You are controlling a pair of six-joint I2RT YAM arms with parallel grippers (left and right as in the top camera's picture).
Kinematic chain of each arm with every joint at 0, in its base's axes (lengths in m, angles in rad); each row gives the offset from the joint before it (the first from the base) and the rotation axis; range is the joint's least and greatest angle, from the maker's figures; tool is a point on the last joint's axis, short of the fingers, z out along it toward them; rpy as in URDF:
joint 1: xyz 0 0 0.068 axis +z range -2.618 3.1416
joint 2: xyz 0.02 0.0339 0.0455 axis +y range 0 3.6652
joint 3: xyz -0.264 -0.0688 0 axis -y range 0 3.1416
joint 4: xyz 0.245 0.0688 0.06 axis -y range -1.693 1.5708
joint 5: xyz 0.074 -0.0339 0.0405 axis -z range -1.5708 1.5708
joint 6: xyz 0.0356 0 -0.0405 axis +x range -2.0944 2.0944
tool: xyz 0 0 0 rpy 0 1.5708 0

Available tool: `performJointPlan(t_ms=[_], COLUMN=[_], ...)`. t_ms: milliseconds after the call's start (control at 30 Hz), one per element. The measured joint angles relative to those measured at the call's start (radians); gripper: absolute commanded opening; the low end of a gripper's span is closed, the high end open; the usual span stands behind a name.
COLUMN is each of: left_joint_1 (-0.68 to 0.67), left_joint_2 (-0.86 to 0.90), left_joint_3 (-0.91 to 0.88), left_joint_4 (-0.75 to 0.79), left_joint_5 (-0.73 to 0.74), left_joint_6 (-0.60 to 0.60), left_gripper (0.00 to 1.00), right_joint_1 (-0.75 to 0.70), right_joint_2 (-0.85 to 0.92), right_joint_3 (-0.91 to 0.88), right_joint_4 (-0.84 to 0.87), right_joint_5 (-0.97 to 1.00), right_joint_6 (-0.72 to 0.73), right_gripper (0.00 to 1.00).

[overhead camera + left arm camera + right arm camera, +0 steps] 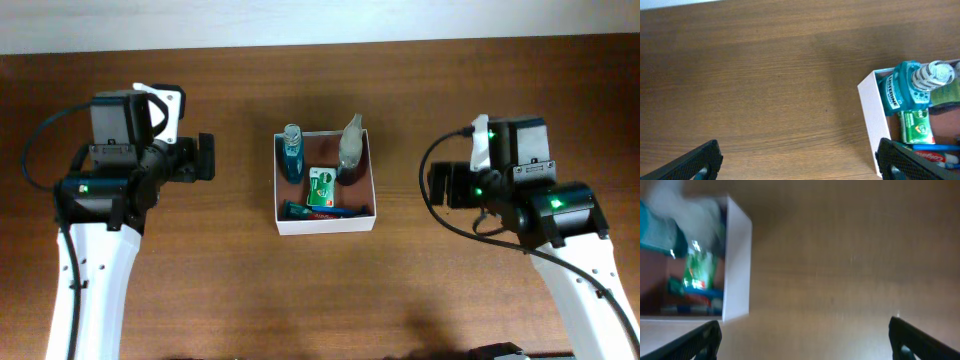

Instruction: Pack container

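Observation:
The container point(324, 225) is a square white-walled box with a reddish-brown floor at the table's middle. In it are a teal mouthwash bottle point(291, 152), a clear bottle point(351, 147), a green packet point(321, 186) and a toothpaste tube with a toothbrush point(322, 211) along the near wall. My left gripper point(205, 157) is open and empty, left of the container. My right gripper point(438, 186) is open and empty, right of it. The left wrist view shows the container's wall point(871, 112), the mouthwash point(907, 87) and my open jaws point(797, 162). The right wrist view, blurred, shows the container's wall point(737, 265) and open jaws point(805, 340).
The brown wooden table point(220, 280) runs under both arms. A pale wall strip point(300, 20) lies along the far edge. A black cable point(445, 215) loops beside the right arm.

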State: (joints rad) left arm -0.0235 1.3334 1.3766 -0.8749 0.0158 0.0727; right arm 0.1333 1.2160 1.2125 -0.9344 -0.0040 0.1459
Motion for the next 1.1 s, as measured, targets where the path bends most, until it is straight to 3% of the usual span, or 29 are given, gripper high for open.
performJointPlan(t_ms=[267,433,667,900,1100], left_joint_1=[0.001,0.001,0.001,0.001,0.001], left_joint_2=[0.0,-0.05,-0.441,-0.919,-0.964], left_joint_3=[0.0,-0.007,-0.182,-0.443,-0.446], left_joint_4=[-0.042,-0.089,-0.047,-0.091,-0.11], left_joint_5=[0.024,0.031,0.037,0.037,0.038], left_joint_6=[-0.018,-0.017,-0.017,-0.079,-0.097], left_gripper=[0.99,0.99,0.99,0.99,1.0], right_joint_1=[0.004,0.005,0.005,0.005,0.005], right_joint_2=[-0.002,-0.132,-0.537,-0.891,-0.912], right_joint_3=[0.003,0.003,-0.092,-0.258,-0.258], right_joint_4=[-0.008,-0.029,-0.062,-0.246,-0.296], right_joint_5=[0.045,0.051,0.094,0.132,0.147], right_joint_6=[-0.004,-0.004,0.008,0.035,0.039], right_gripper=[0.98,0.98,0.98,0.98,0.98])
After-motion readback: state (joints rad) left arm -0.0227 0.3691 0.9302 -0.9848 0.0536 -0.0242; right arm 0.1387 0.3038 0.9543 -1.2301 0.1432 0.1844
